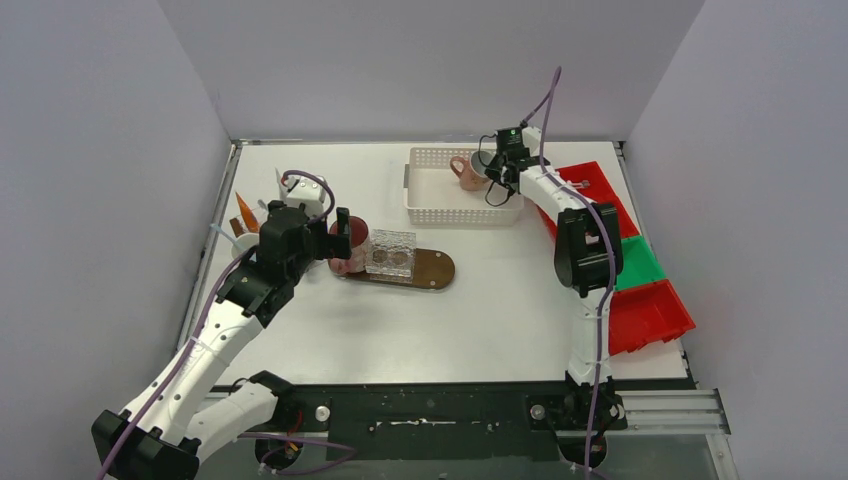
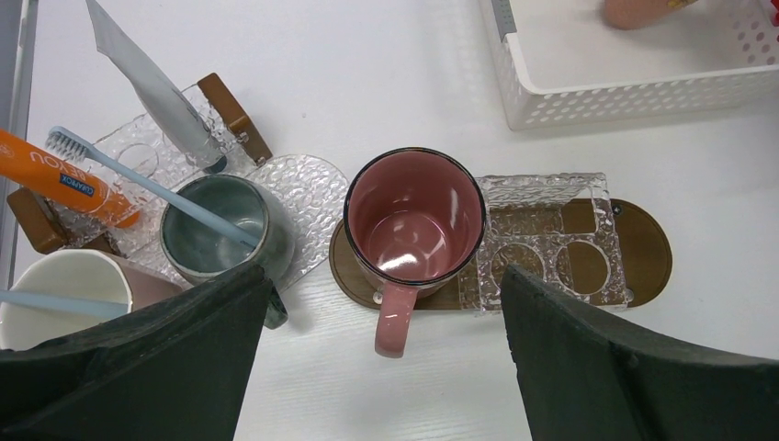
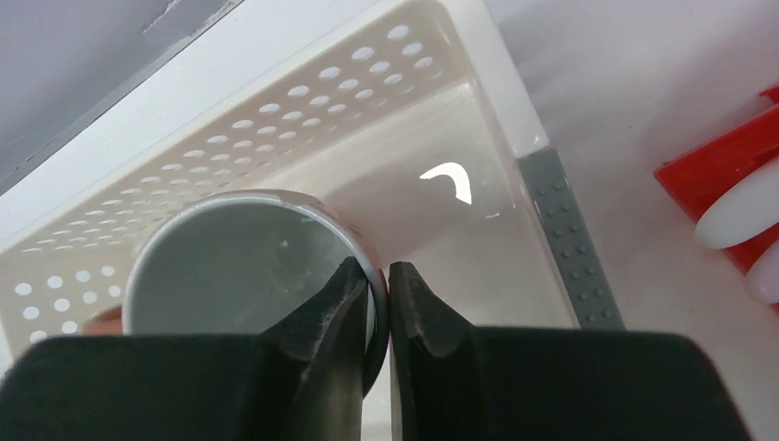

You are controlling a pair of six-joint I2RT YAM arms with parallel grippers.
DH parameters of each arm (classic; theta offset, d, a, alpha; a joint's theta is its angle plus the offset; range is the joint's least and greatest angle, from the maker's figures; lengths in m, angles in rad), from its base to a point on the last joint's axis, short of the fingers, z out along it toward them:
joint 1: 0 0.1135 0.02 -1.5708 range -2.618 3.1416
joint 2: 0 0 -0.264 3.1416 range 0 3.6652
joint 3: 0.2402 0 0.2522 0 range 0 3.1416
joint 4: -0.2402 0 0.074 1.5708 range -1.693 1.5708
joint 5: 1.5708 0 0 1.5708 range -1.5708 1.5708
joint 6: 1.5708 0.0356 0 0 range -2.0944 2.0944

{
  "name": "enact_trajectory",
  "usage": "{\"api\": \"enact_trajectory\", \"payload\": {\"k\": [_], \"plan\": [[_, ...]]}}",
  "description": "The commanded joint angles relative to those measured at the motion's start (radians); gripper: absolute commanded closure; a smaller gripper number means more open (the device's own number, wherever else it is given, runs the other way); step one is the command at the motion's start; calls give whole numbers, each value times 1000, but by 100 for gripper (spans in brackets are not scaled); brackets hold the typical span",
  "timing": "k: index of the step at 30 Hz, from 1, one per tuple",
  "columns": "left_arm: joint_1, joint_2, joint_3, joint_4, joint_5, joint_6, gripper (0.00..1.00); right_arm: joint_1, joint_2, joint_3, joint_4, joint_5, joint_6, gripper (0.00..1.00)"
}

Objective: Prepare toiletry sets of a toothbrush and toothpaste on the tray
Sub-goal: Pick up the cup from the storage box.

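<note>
White table [image 1: 500, 320], pale grey walls on 3 sides.

Right side: right hand [image 3: 377, 268] is pressed nearly together, pinching the rim of the pinkish mug [image 1: 466, 172]. 1 finger sits inside the mug, 1 outside. Mug is tilted inside the white perforated tray [image 1: 430, 205], toward its right end, near the far wall of the tray. Nothing else is visible in the tray.

Left side: left hand [image 2: 386, 271] is spread wide and holds nothing. It hangs over the maroon mug [image 2: 413, 216], which shows between the 2 fingers. Maroon mug is upright and empty, handle pointing at the wrist camera. It stands on the left end of the brown oval board [image 2: 648, 253], touching or just beside the clear holder [image 2: 551, 197] on the same board.

Left of the maroon mug:
- dark green mug [image 2: 211, 239], upright, with a toothbrush [image 2: 138, 179] leaning out of it, bristles up
- white mug [image 2: 55, 280], partly hidden by the finger, with a second toothbrush [image 2: 46, 301] across its rim
- orange tube [image 2: 55, 175] and white tube [image 2: 147, 83] on a second clear rack [image 2: 303, 193]

Right edge of table: 2 red bins [image 1: 650, 315] with a green bin [image 1: 640, 262] between them. Contents cannot be made out from above.
</note>
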Motion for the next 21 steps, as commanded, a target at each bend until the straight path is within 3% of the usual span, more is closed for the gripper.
{"api": "enact_trajectory", "payload": {"k": [1, 21], "plan": [[8, -7, 1, 56, -3, 18, 6, -8, -56, 10, 35, -21, -14, 98], [22, -29, -7, 70, -2, 23, 6, -2, -360, -133, 74, -134, -371, 100]]}}
